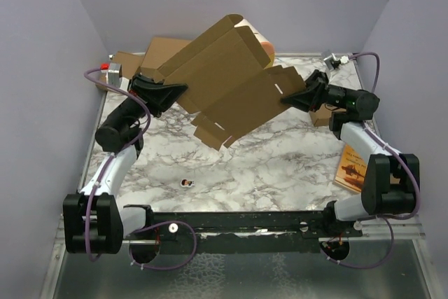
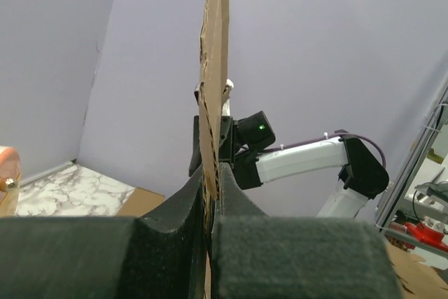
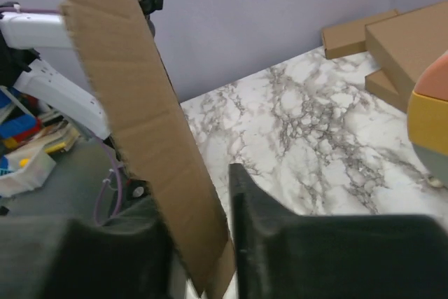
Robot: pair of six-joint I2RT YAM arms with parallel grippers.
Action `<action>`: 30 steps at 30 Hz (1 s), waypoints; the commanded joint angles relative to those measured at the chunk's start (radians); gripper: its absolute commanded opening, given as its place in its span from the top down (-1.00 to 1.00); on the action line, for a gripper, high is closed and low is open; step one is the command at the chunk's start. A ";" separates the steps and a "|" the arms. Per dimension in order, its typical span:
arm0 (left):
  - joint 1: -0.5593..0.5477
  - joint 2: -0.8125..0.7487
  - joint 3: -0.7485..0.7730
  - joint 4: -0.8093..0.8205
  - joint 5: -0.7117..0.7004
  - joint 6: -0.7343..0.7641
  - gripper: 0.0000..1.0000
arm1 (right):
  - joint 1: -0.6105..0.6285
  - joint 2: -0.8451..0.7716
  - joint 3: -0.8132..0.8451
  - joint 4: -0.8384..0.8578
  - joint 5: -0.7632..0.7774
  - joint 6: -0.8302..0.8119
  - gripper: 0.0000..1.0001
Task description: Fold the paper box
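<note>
The paper box (image 1: 231, 82) is a wide brown die-cut sheet with flaps and slits, held tilted in the air above the back of the marble table (image 1: 280, 166). My left gripper (image 1: 164, 92) is shut on its left edge. In the left wrist view the cardboard (image 2: 213, 68) stands edge-on, pinched between the pads (image 2: 210, 187). My right gripper (image 1: 297, 96) is at the sheet's right edge. In the right wrist view the cardboard (image 3: 133, 103) slants between its jaws (image 3: 192, 194), loose between the still-open fingers, with a sliver of gap by the right fingertip (image 3: 236, 173).
Brown cartons (image 1: 164, 47) (image 3: 413, 33) lie at the back left, next to a peach and yellow object (image 1: 266, 47) (image 3: 430, 117). A small carton (image 1: 322, 115) and an orange booklet (image 1: 352, 167) sit on the right. A tiny red item (image 1: 185, 184) lies near the front.
</note>
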 commanded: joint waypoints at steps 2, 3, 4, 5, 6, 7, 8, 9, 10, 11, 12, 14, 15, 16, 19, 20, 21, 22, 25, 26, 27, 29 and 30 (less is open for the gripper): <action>-0.009 -0.018 0.013 0.097 -0.024 0.054 1.00 | 0.004 -0.050 -0.005 -0.011 0.020 -0.018 0.82; -0.009 -0.018 0.015 0.087 -0.011 0.064 1.00 | 0.003 -0.056 -0.005 -0.021 0.011 -0.027 0.89; -0.008 -0.018 0.015 0.076 0.004 0.072 1.00 | 0.002 -0.062 -0.003 -0.042 0.000 -0.042 0.95; -0.005 -0.018 0.016 0.068 0.017 0.079 1.00 | 0.002 -0.073 -0.001 -0.074 -0.011 -0.067 0.97; 0.003 -0.017 0.017 0.061 0.031 0.082 0.96 | 0.001 -0.083 0.001 -0.130 -0.024 -0.096 0.98; 0.013 -0.016 0.019 0.060 0.044 0.082 0.86 | -0.001 -0.092 0.003 -0.170 -0.037 -0.124 0.98; 0.025 -0.013 0.021 0.061 0.059 0.076 0.75 | -0.002 -0.097 0.004 -0.202 -0.049 -0.143 0.98; 0.042 -0.010 0.023 0.070 0.072 0.068 0.63 | -0.004 -0.102 0.004 -0.214 -0.059 -0.152 0.98; 0.060 -0.006 0.024 0.083 0.082 0.055 0.53 | -0.013 -0.106 0.002 -0.217 -0.067 -0.155 0.98; 0.079 -0.001 0.025 0.106 0.094 0.035 0.46 | -0.019 -0.109 0.001 -0.218 -0.073 -0.156 0.98; 0.098 0.011 0.030 0.135 0.107 0.008 0.39 | -0.025 -0.110 0.001 -0.218 -0.078 -0.156 0.98; 0.127 0.031 0.042 0.191 0.133 -0.053 0.29 | -0.036 -0.111 0.004 -0.221 -0.086 -0.155 0.98; 0.134 0.042 0.050 0.215 0.144 -0.077 0.26 | -0.039 -0.109 0.004 -0.221 -0.088 -0.155 0.98; 0.138 0.052 0.053 0.233 0.154 -0.092 0.24 | -0.041 -0.109 0.004 -0.224 -0.092 -0.157 0.98; 0.141 0.064 0.053 0.244 0.172 -0.099 0.21 | -0.041 -0.109 0.004 -0.232 -0.097 -0.164 0.98; 0.141 0.066 0.049 0.240 0.174 -0.094 0.20 | -0.041 -0.107 0.005 -0.235 -0.098 -0.164 0.98; 0.141 0.065 0.046 0.234 0.176 -0.083 0.19 | -0.041 -0.107 0.004 -0.240 -0.100 -0.166 0.98; 0.141 0.063 0.044 0.218 0.176 -0.068 0.19 | -0.041 -0.106 0.004 -0.244 -0.102 -0.167 0.98; 0.141 0.052 0.043 0.143 0.182 0.000 0.17 | -0.041 -0.106 0.006 -0.251 -0.106 -0.169 0.98; 0.141 0.047 0.046 0.117 0.184 0.022 0.17 | -0.041 -0.106 0.005 -0.253 -0.107 -0.170 0.98; 0.141 0.044 0.048 0.094 0.184 0.042 0.17 | -0.041 -0.106 0.004 -0.257 -0.110 -0.171 0.98; 0.140 0.044 0.054 0.071 0.184 0.065 0.18 | -0.041 -0.106 0.006 -0.266 -0.110 -0.175 0.98; 0.139 0.047 0.056 0.072 0.186 0.068 0.23 | -0.041 -0.105 0.007 -0.269 -0.111 -0.177 0.98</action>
